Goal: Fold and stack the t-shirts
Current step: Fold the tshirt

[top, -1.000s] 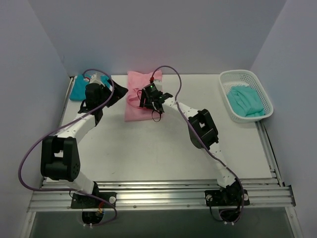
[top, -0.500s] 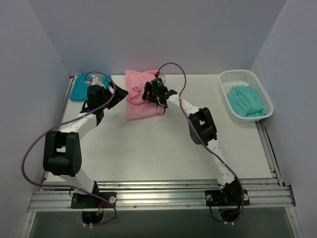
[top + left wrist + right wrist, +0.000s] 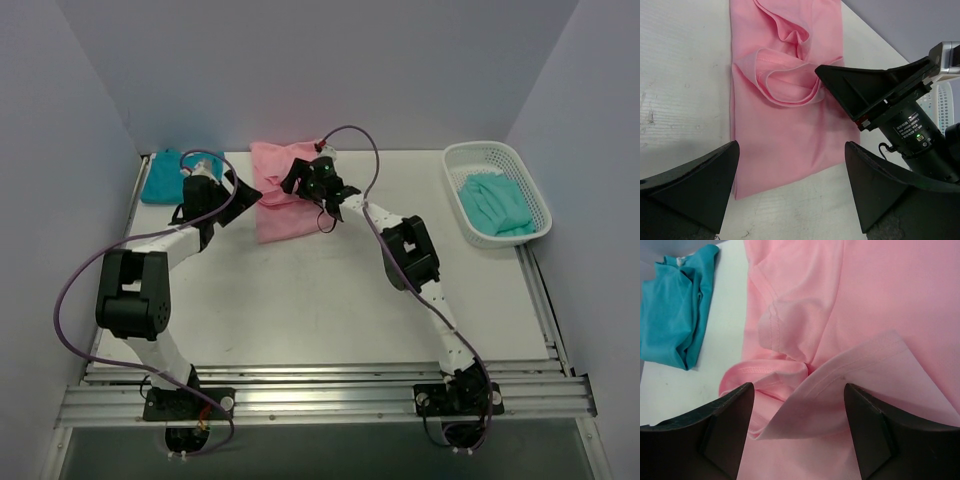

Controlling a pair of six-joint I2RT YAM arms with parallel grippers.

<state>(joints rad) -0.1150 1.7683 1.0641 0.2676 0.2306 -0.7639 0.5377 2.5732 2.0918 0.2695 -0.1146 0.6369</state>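
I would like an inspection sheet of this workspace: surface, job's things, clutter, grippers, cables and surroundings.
Surface: white table, metal rails at its near edge.
Job's things: light pink cloth t-shirt, partly folded, at the far edge; deep teal cloth t-shirt in the far left corner; paler mint-teal cloth t-shirt inside the white plastic mesh basket, far right.
Clutter: nothing seen.
Grippers: left gripper open, fingers spread, at the pink shirt's left edge; right gripper open over its creased fold.
Cables: purple cables loop off both arms.
Surroundings: plain grey walls on three sides.
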